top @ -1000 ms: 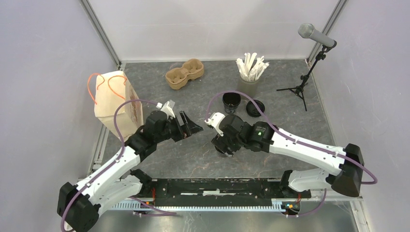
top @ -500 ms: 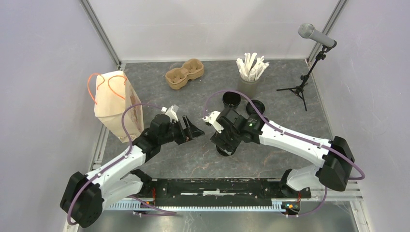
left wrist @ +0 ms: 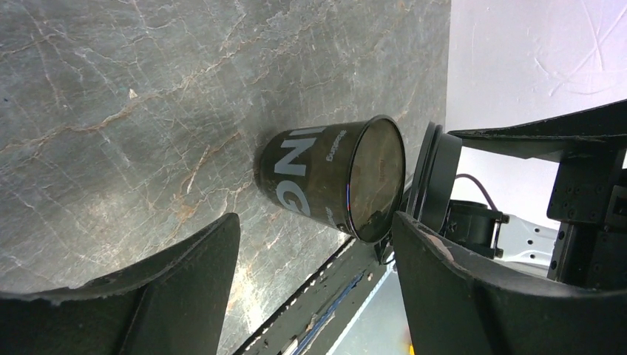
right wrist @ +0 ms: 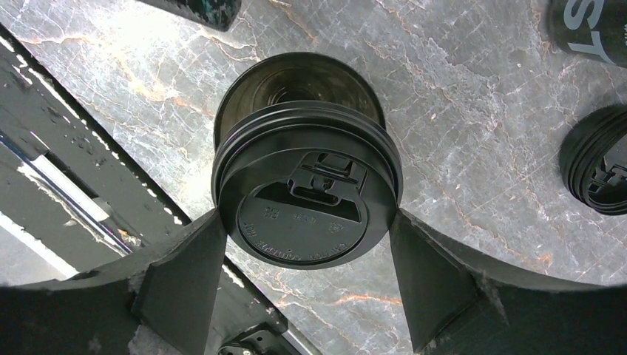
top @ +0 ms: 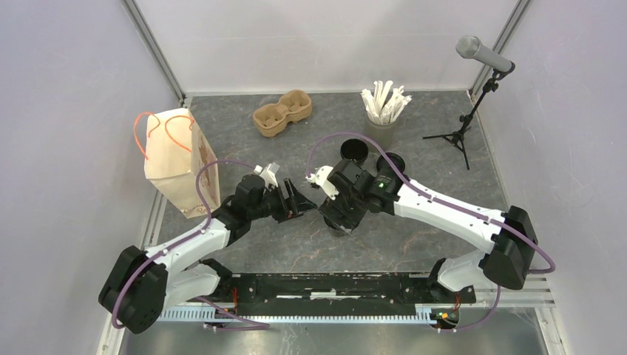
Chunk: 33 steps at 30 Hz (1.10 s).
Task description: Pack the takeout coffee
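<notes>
The right gripper [right wrist: 304, 222] clamps the black lid [right wrist: 303, 196] by its edge, just above the open takeout coffee cup [left wrist: 310, 177], which stands on the tabletop [left wrist: 111, 89]. Left of that cup, the left gripper [left wrist: 314, 225] faces it, spread wide and empty. Behind the cup are a second black cup [top: 353, 151] and a spare lid [top: 392, 164].

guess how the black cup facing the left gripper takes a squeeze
The cup looks like thin plastic and its lid is not on yet, so the rim would probably flex under a hard squeeze. The brownish inside is empty, so tilting would spill nothing.
</notes>
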Each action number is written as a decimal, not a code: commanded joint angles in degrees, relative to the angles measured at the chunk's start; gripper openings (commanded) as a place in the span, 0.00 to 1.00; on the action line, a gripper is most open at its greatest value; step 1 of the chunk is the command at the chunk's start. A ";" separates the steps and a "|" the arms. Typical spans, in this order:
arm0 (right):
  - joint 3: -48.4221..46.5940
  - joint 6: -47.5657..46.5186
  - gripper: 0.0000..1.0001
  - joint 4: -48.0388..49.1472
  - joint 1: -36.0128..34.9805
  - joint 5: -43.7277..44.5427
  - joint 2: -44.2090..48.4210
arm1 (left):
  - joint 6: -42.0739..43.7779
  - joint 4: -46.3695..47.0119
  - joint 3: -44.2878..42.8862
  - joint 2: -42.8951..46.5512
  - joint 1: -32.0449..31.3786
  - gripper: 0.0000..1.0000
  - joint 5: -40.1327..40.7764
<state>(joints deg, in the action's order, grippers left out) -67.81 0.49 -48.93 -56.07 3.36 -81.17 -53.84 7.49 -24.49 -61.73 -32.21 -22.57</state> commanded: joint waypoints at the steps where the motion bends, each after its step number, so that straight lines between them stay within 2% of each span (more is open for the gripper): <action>1: -3.91 -0.67 0.82 -0.68 0.12 -1.06 -1.32 | -2.55 5.74 0.97 -0.81 0.19 0.81 -2.09; 13: -5.92 -0.66 0.83 -0.99 -1.51 0.16 -6.16 | -4.16 10.11 2.52 -3.26 0.12 0.80 -3.72; 23: -6.75 -0.92 0.89 -0.73 -1.47 0.40 -7.24 | -4.83 14.59 2.43 -8.09 -0.16 0.79 -6.51; 33: -8.19 -1.28 0.90 -0.08 -1.51 0.87 -7.52 | -4.92 18.81 1.65 -11.97 -1.60 0.79 -8.46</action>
<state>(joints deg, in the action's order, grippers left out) -73.28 -0.14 -50.19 -57.39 3.51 -88.36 -57.54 21.82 -22.11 -73.08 -33.01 -29.06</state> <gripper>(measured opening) 0.906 0.788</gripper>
